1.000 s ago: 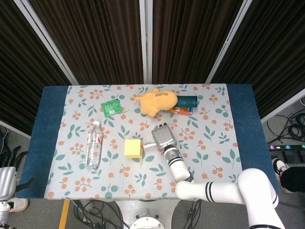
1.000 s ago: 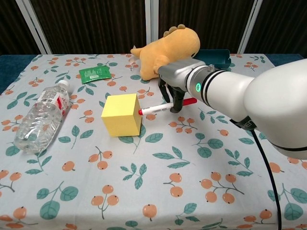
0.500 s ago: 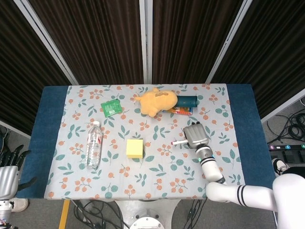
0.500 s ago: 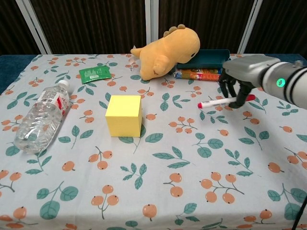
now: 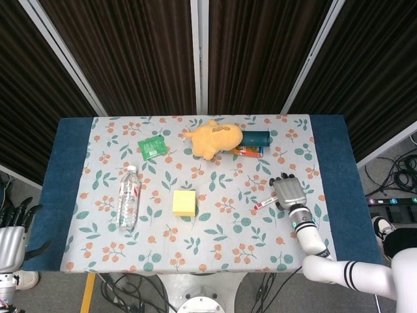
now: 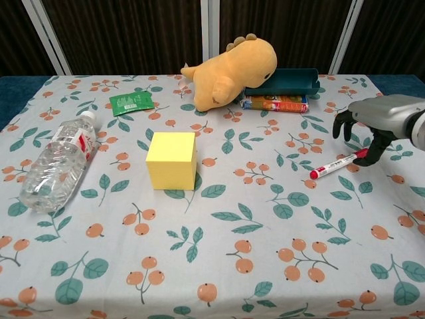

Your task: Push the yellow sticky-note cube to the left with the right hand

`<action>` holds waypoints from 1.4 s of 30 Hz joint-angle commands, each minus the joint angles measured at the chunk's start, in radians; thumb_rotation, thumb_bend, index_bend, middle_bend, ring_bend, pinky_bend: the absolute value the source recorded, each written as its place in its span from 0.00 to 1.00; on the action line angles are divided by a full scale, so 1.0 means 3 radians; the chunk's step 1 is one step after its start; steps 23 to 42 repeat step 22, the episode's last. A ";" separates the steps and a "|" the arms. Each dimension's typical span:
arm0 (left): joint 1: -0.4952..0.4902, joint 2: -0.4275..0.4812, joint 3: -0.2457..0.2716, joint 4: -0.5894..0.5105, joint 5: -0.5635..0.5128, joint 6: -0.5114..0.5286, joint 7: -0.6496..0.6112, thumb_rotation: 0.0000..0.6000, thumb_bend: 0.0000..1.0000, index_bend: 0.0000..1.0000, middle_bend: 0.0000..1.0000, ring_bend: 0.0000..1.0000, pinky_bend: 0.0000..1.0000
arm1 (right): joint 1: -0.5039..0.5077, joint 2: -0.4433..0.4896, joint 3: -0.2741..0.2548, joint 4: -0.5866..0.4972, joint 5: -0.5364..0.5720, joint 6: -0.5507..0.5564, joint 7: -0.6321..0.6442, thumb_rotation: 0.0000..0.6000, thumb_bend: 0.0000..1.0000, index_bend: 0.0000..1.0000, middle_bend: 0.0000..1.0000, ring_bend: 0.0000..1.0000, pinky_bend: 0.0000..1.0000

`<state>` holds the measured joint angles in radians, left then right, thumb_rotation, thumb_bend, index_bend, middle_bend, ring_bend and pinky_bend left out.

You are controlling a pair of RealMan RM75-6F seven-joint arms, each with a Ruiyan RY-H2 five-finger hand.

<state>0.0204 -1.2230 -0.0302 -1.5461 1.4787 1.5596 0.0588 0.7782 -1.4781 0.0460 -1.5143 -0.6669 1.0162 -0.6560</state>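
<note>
The yellow sticky-note cube (image 5: 184,203) (image 6: 171,160) stands on the floral tablecloth, left of the middle. My right hand (image 5: 288,193) (image 6: 375,126) is far to the cube's right, near the table's right side. It is open at one end of a red-and-white marker (image 5: 264,204) (image 6: 337,165), whose other end points toward the cube and lies on the cloth. My left hand (image 5: 12,229) hangs off the table at the lower left of the head view, fingers apart and empty.
A clear water bottle (image 5: 128,197) (image 6: 56,159) lies left of the cube. At the back are an orange plush dinosaur (image 5: 215,137) (image 6: 232,63), a green packet (image 5: 152,146) (image 6: 130,102), and a teal box (image 6: 282,82) on an orange box (image 6: 275,103).
My right hand has swung from beside the cube to the far right, carrying the marker with it. The cube has shifted slightly from where it stood a second ago.
</note>
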 commanded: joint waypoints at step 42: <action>-0.0049 -0.0032 -0.0078 -0.0005 -0.0119 -0.0061 0.0055 1.00 0.09 0.26 0.19 0.18 0.11 | -0.2034 0.1167 -0.0491 -0.0535 -0.2506 0.2179 0.2235 1.00 0.18 0.17 0.17 0.02 0.15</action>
